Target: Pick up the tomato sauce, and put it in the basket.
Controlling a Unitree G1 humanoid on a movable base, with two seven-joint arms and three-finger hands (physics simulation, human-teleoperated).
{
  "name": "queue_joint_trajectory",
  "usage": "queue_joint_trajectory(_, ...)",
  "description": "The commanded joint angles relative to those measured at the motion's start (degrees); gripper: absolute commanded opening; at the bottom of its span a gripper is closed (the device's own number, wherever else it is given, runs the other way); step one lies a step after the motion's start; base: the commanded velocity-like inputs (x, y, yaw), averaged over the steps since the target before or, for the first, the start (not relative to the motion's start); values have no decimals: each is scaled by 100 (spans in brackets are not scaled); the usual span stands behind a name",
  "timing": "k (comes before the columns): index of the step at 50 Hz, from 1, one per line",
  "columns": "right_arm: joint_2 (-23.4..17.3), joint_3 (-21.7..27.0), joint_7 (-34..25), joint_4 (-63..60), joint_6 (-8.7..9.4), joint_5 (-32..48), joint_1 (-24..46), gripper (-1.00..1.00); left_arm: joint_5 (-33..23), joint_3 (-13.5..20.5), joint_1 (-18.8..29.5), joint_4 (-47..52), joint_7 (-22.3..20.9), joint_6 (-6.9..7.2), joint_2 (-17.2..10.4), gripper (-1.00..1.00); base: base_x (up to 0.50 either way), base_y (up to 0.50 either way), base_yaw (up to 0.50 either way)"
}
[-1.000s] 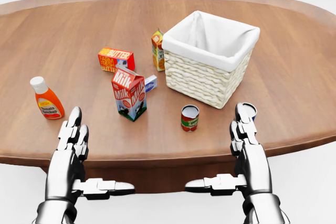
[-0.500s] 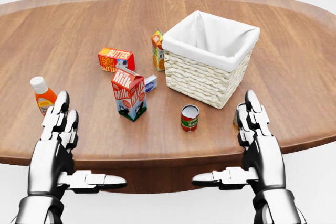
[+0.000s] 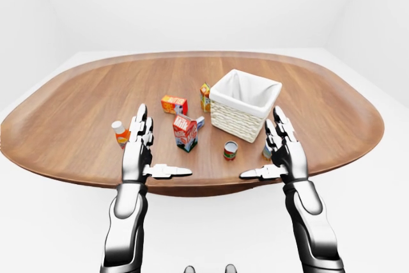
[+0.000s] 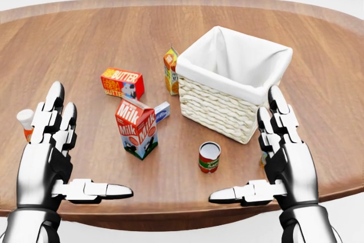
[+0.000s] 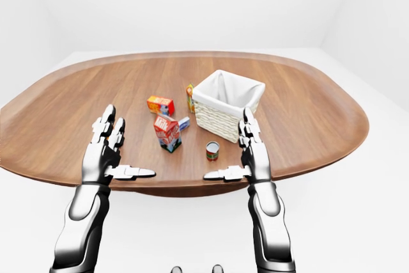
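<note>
The tomato sauce is a small can (image 4: 209, 157) with a red and green label, upright on the wooden table (image 4: 85, 38) just below the basket in the head view. The white-lined wicker basket (image 4: 216, 109) stands above and right of it. My left hand (image 4: 85, 149) hovers open at the lower left, palm turned inward, well left of the can. My right hand (image 4: 247, 152) is open too, just right of the can and beside the basket's near corner. Neither hand touches anything.
A milk carton (image 4: 136, 128) stands left of the can, with a small blue-white box (image 4: 162, 112) behind it. A butter box (image 4: 121, 82) and an orange juice carton (image 4: 170, 71) sit higher up. An orange bottle (image 4: 25, 122) peeks out behind my left fingers. Another can (image 3: 266, 151) is mostly hidden by my right hand.
Both hands have risen over the table edge with fingers pointing up, and the left hand now covers most of the orange bottle. The whole picture shifted, so the camera moved.
</note>
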State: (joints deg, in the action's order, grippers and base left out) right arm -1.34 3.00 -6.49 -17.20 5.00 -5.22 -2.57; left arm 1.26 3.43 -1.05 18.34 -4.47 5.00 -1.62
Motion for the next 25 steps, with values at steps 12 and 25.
queue_joint_trajectory(12, 9, -4, -67, 95, 0, 16, 5, 100, -43, -27, -35, -12, -26, 0, 10, 100, 50, 0, 0)
queue_joint_trajectory(25, 9, 3, -10, 177, 0, 36, 37, 100, -59, -39, -52, -59, -31, 0, 14, 100, 50, 0, 0)
